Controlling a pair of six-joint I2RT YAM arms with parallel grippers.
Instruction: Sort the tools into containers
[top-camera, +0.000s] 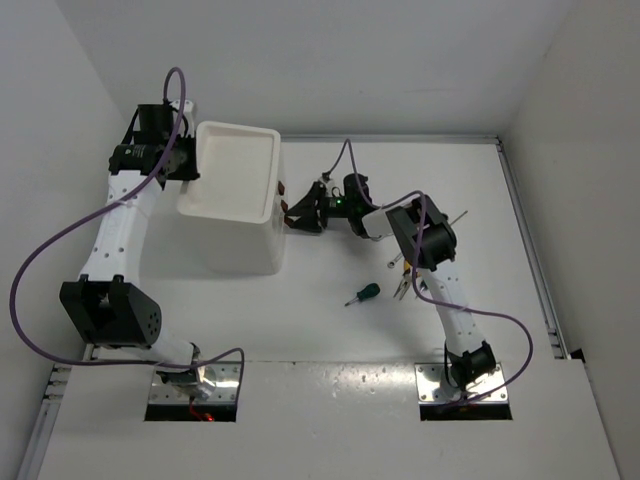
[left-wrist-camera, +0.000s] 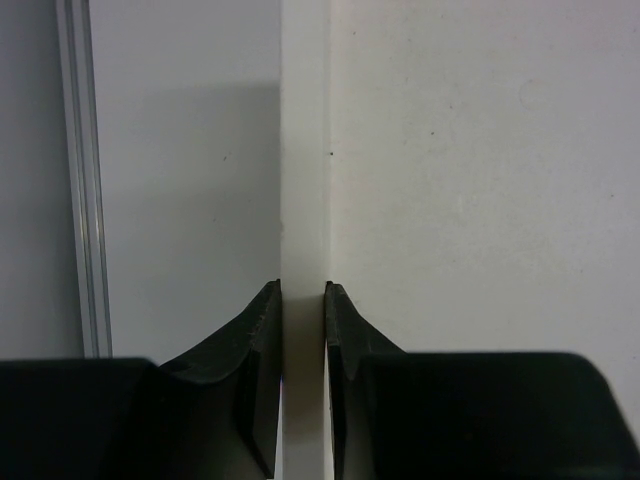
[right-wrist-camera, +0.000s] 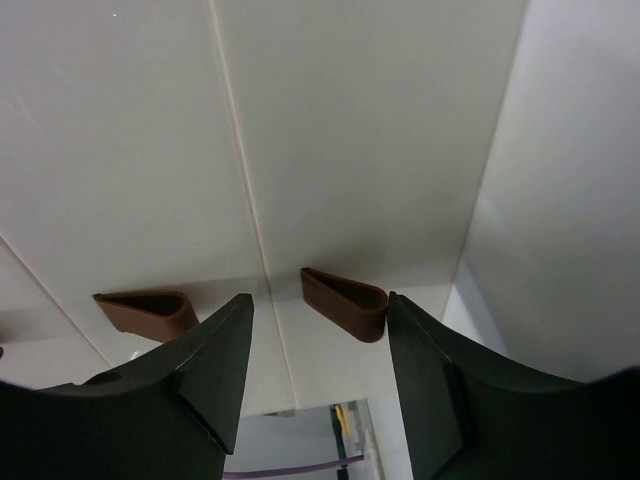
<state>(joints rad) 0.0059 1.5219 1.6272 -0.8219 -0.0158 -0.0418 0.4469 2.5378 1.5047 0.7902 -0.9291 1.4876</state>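
The white container unit (top-camera: 240, 235) stands left of centre, its shallow top tray (top-camera: 236, 160) bare inside. My left gripper (top-camera: 192, 165) (left-wrist-camera: 303, 288) is shut on the tray's thin left rim (left-wrist-camera: 305, 180). My right gripper (top-camera: 303, 213) (right-wrist-camera: 318, 298) is open at the unit's right face. One red-brown drawer handle (right-wrist-camera: 345, 303) lies between its fingers, close to the right one; a second handle (right-wrist-camera: 145, 310) sits further left. A green-handled screwdriver (top-camera: 364, 294) lies on the table. More tools (top-camera: 399, 272) are partly hidden under the right arm.
A thin silver piece (top-camera: 458, 214) pokes out beside the right arm's elbow. White walls close in the table at the back and both sides. A metal rail (top-camera: 530, 260) runs along the right edge.
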